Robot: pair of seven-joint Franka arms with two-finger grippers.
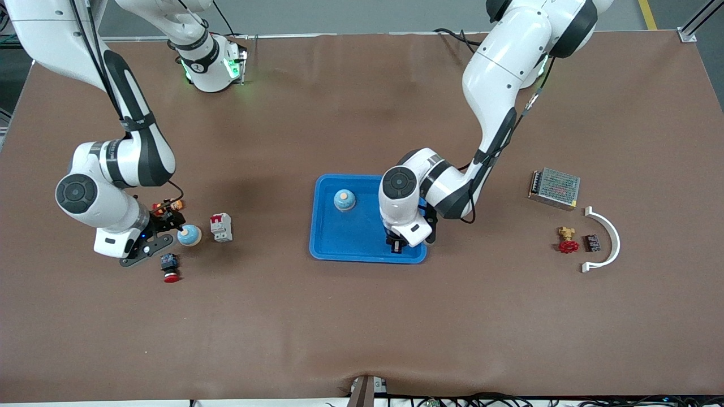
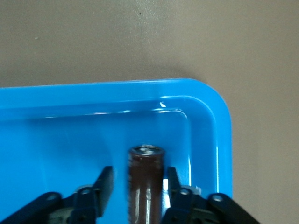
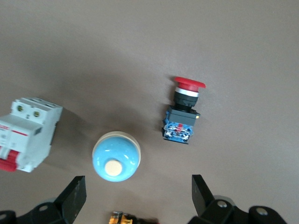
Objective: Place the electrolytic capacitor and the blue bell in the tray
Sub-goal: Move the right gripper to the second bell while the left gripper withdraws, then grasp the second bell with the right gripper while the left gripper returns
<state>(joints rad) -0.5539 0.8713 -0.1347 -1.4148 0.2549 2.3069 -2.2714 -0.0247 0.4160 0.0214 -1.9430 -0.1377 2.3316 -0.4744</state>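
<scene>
- Table (image 1: 362, 328): flat matte brown sheet, faintly wrinkled; a broad bare band lies on the side nearest the front camera.
- Tray (image 1: 339, 237): shallow glossy bright-blue plastic, rectangular, rounded corners, raised rim; sits mid-table.
- Blue bell (image 1: 344, 199): smooth dome with a pale cream button on top; stands upright in the tray, in the corner farther from the front camera and toward the right arm's end.
- Electrolytic capacitor (image 2: 146, 184): dark brown glossy cylinder with a silvery end cap; it is in the tray near the corner nearest the front camera at the left arm's end, apart from the rim.
- Left gripper (image 1: 397, 246): low over that same tray corner; black fingers (image 2: 105, 184) stand just apart on either side of the capacitor, a slim gap visible on each side, not pressing it.
- Right gripper (image 1: 164, 234): well above the table toward the right arm's end, fingers (image 3: 74, 196) spread wide, nothing between them.
- Second blue bell (image 3: 116, 155): same dome shape, on the bare table just ahead of the right gripper's fingers.
- Beside it: white boxy circuit breaker (image 3: 25, 134) with red levers, and a red mushroom-head push button (image 3: 184, 109) lying on its side; all three stand apart.
- Toward the left arm's end: perforated metal power supply (image 1: 554, 188), red-handled brass valve (image 1: 567, 241), white curved plastic bracket (image 1: 608, 240).
</scene>
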